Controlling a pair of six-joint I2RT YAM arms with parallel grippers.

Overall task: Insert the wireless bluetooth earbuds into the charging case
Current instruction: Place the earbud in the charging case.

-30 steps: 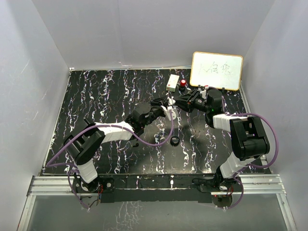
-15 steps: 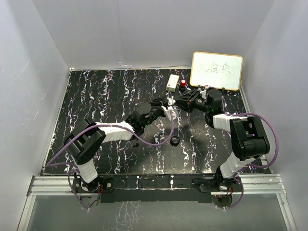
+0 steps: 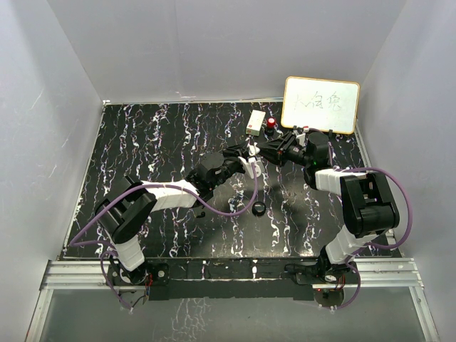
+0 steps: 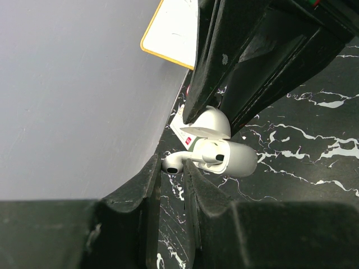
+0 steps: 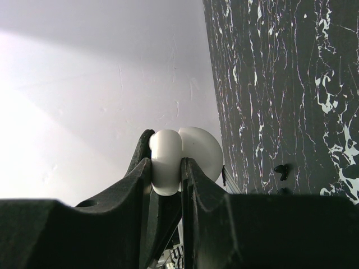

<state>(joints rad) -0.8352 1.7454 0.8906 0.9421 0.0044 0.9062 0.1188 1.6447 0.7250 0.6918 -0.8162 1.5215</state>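
1. The left hand [image 4: 172, 171], narrowed, pinches a small white stemmed plastic earbud [image 4: 171, 163] above the black marbled bench [image 3: 164, 142].
2. Seen from above, at its two o'clock, the right hand [image 5: 166, 168] clamps the open white rounded plastic charging case [image 4: 230, 158].
3. Likely step: seating this earbud. Next, ease its stem into the socket.
4. Nothing has shifted since the earlier frame.

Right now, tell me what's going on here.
The right gripper is shut on a white rounded plastic charging case, its lid open. The left gripper pinches a small white stemmed earbud just at the case's opening, not yet seated. A second earbud seems to sit inside the case.
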